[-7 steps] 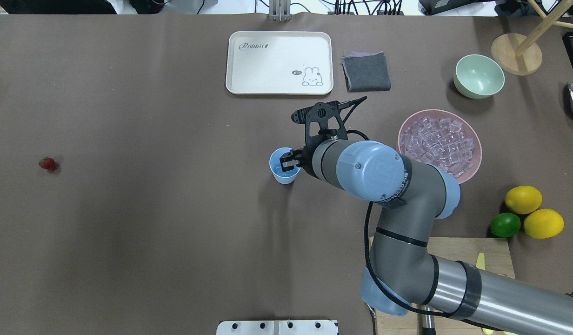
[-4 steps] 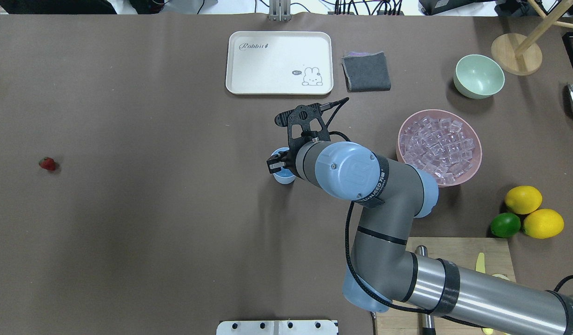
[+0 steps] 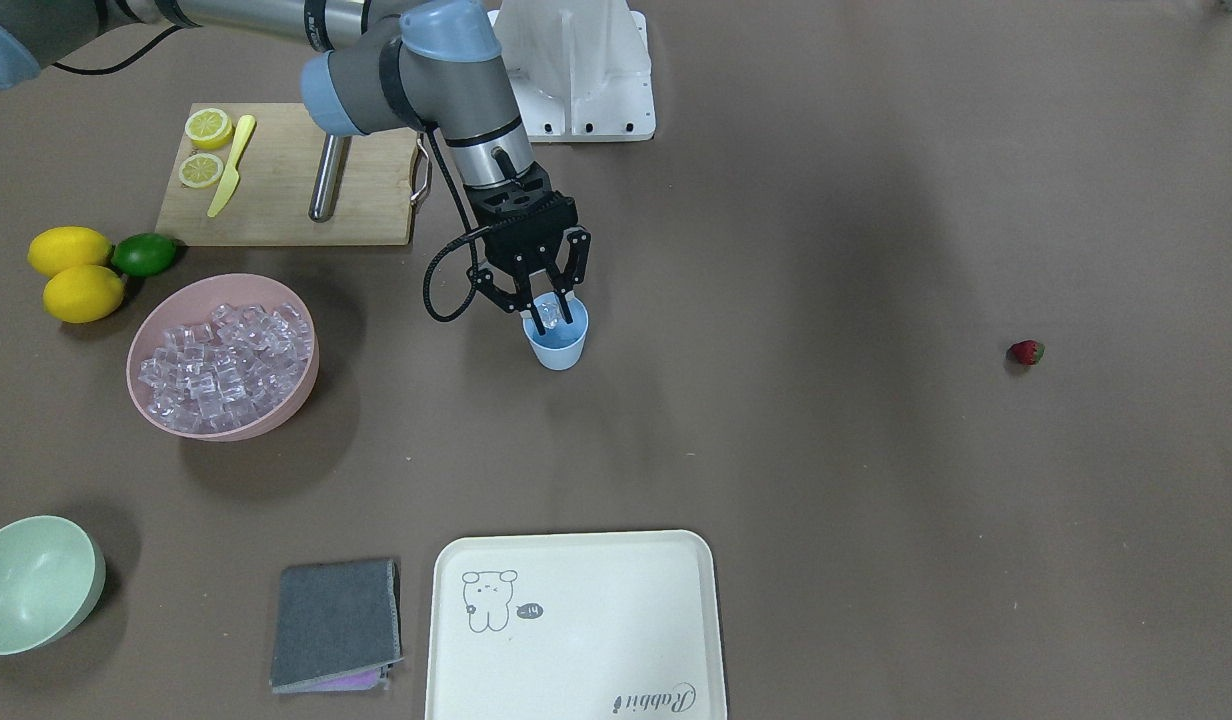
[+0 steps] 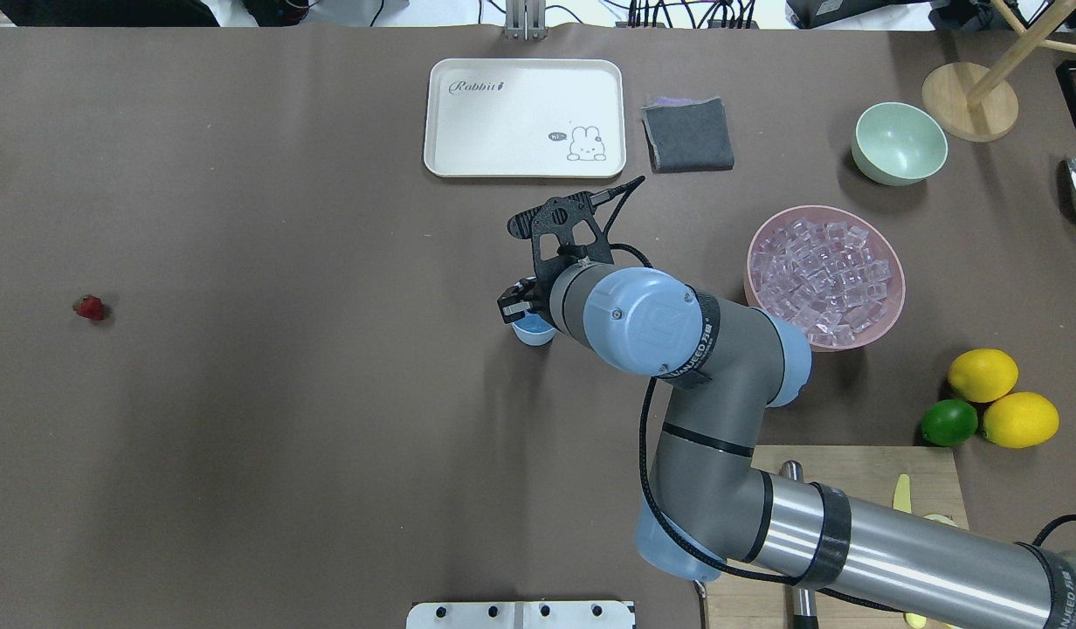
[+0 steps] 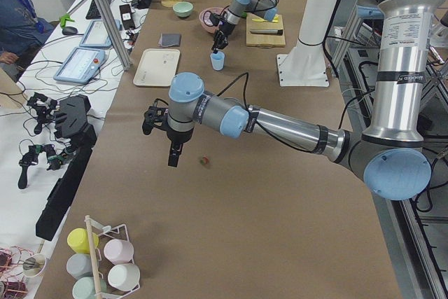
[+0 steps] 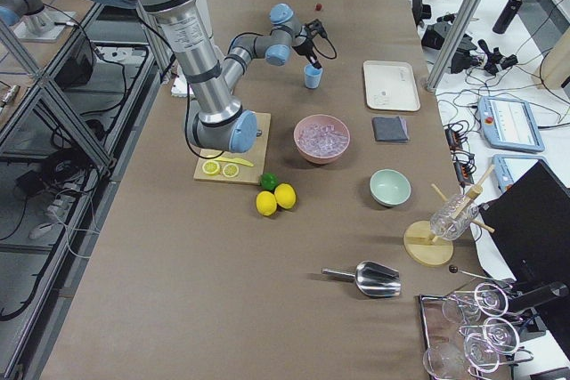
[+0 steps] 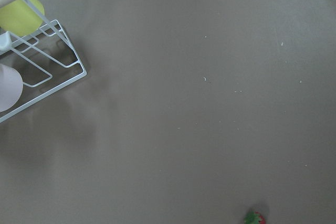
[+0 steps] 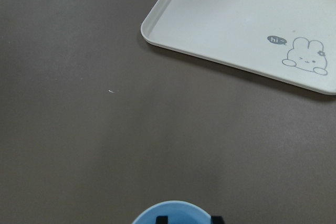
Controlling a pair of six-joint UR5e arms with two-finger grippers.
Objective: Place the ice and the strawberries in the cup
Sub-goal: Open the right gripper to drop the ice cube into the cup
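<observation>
Over the brown table point(image 4: 241, 437), my right gripper point(image 3: 554, 318) is clenched on one ice cube point(image 3: 551, 313) just above the cup point(image 3: 557, 352) at centre, strawberry point(image 4: 89, 307) far off at overhead nine o'clock; I'd centre over the rim, lower slightly, then release gently.

On my table: one strawberry point(image 4: 89, 307), one blue cup point(image 3: 557, 350), two bowls, a pink bowl point(image 3: 281, 405) and a pale green bowl point(image 3: 36, 590), two whole lemons point(image 3: 68, 250), one lime point(image 3: 144, 254), two lemon halves point(image 3: 208, 128), one rabbit tray point(image 3: 596, 600), one grey cloth point(image 3: 336, 620), and ice point(image 3: 221, 365) (cubes heaped past counting).
</observation>
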